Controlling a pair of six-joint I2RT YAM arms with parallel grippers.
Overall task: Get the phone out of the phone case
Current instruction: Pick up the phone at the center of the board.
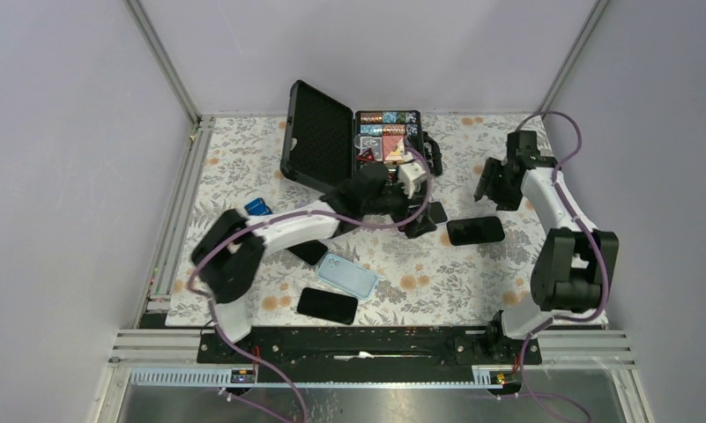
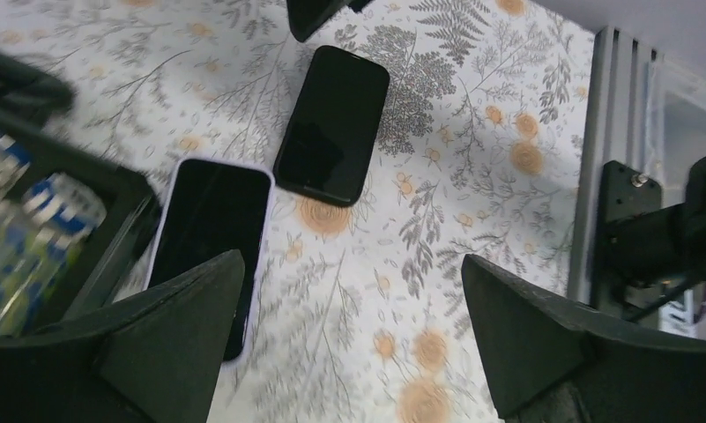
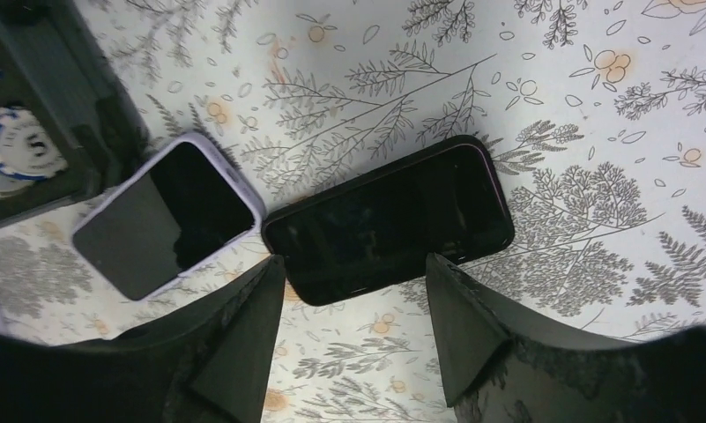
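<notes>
Phone with black screen (image 2: 206,231), seated in its pale lilac case (image 2: 266,207) on the floral worktop (image 2: 437,220) just beside a bare black phone (image 2: 333,123): wide, empty left hand (image 2: 351,260) should pin the case rim while the parted, empty right hand (image 3: 353,260) peels a corner free.

The tablecloth (image 3: 596,132) is white, printed with grey ferns and small orange flowers. At the centre of my right wrist view, a bare phone (image 3: 389,220) is glossy black all over. To its left, the phone case (image 3: 243,189) is pale lilac, framing a black screen. My right gripper (image 3: 353,264) and left gripper (image 2: 351,257) are matte black. In the top view, a spare case (image 1: 347,276) at lower centre is light blue, and the cables (image 1: 580,150) are purple.
</notes>
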